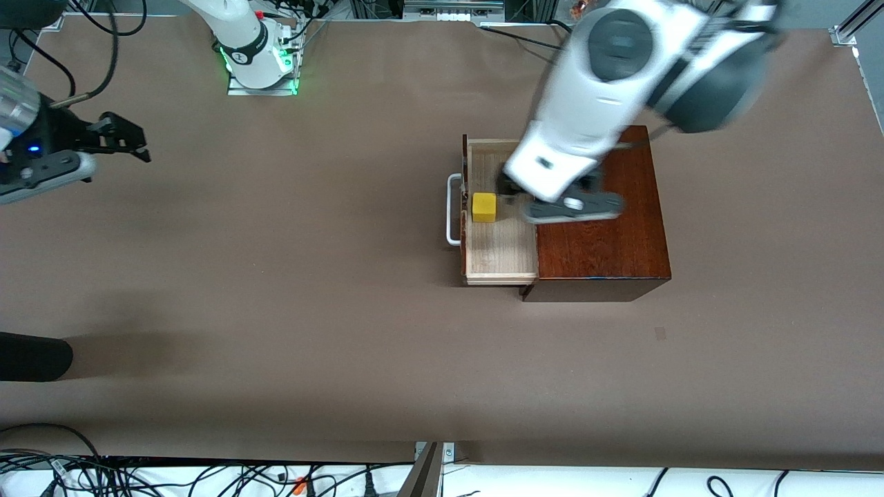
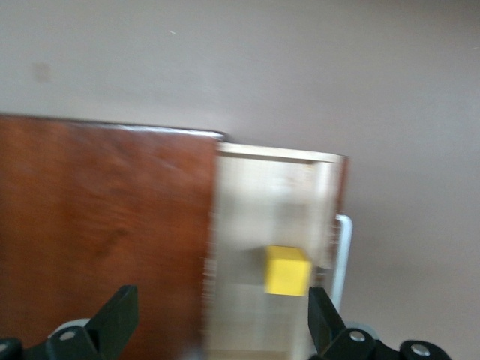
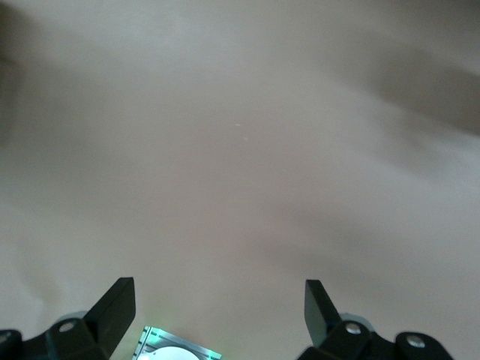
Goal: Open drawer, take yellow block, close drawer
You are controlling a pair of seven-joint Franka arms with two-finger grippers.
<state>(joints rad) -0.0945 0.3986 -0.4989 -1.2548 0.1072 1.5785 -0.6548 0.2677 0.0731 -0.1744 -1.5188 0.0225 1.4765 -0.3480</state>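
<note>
Yellow block (image 1: 484,207) sits in the pulled-out drawer (image 1: 501,259), just beside its front and white handle (image 1: 452,210). Left gripper (image 2: 217,322) hovers over the drawer, jaws apart. Right gripper (image 1: 128,141) waits over the table's (image 1: 311,310) right-arm end, jaws apart.

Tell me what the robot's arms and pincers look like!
Both arms have smooth white shells with dark grey round joints. The right arm's base glows green. Each pincer, left pincer and right pincer, has two black wedge-shaped fingers. Black cables trail near the bases.
</note>
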